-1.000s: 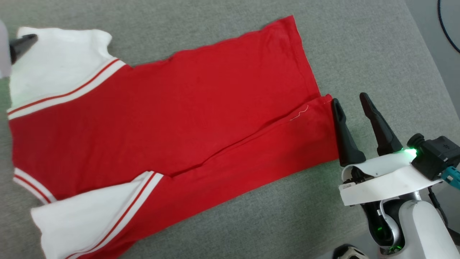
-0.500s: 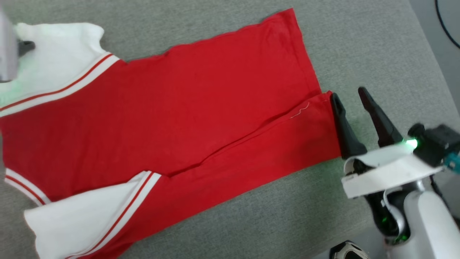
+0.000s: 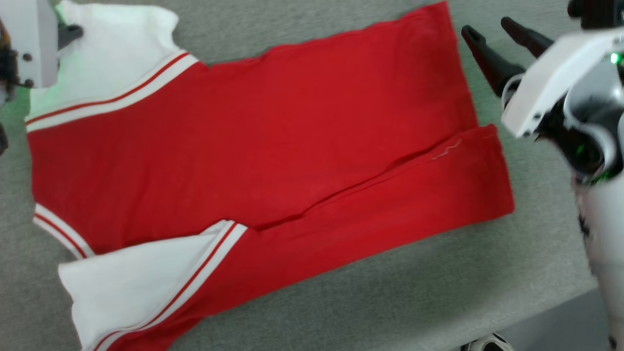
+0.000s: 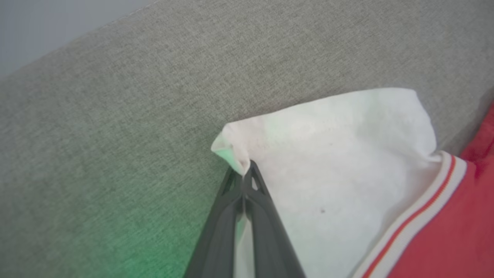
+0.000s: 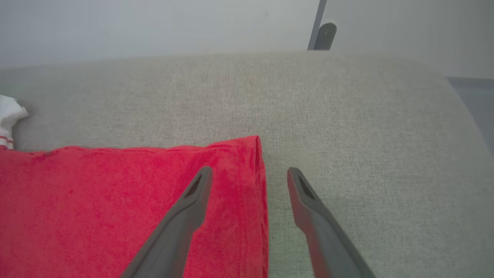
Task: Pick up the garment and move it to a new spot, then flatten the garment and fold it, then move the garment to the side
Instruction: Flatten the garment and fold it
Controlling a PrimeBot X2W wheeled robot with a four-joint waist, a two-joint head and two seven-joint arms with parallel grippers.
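Left tool (image 4: 244, 170) newly tight on garment's (image 3: 253, 146) white sleeve tip (right tool (image 5: 250, 170) wide, astride red hem)

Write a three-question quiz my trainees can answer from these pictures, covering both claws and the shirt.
1. True or false: the left claw is shut on a corner of the white sleeve of the garment.
2. Pick one. The right claw is:
A) shut on the red hem
B) open, by the red hem's corner
C) holding a striped cuff
3. Fill the gap: the garment lies on a ___ fabric surface.

Key: 1 true; 2 B; 3 grey.
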